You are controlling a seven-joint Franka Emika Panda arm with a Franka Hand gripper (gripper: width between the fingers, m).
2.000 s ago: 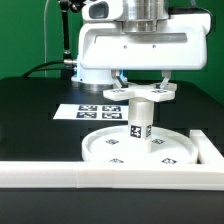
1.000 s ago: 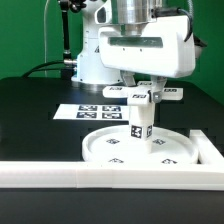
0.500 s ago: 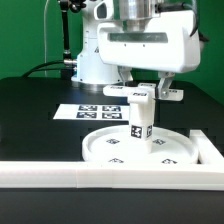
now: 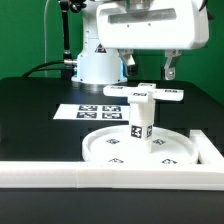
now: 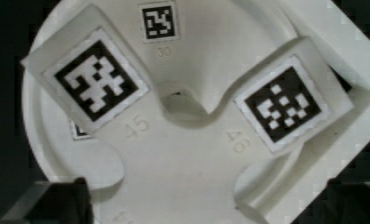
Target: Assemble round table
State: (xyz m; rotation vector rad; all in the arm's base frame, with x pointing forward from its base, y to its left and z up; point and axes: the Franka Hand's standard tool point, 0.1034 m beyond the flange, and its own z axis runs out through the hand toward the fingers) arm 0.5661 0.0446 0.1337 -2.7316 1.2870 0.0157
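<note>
My gripper (image 4: 150,70) hovers with jaws spread and empty. Directly below them the cross-shaped piece (image 4: 152,95) sits atop the post (image 4: 140,126), which stands on the round disc (image 4: 95,152). Next, I judge, I descend, close on the cross and twist it tight.

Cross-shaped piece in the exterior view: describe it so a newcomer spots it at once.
Start at the large round disc low in the picture; a short post stands upright at its centre. The cross-shaped piece lies across the post's top, below the open tool. It alone has tagged arms held off the table, unlike the marker board behind.
</note>
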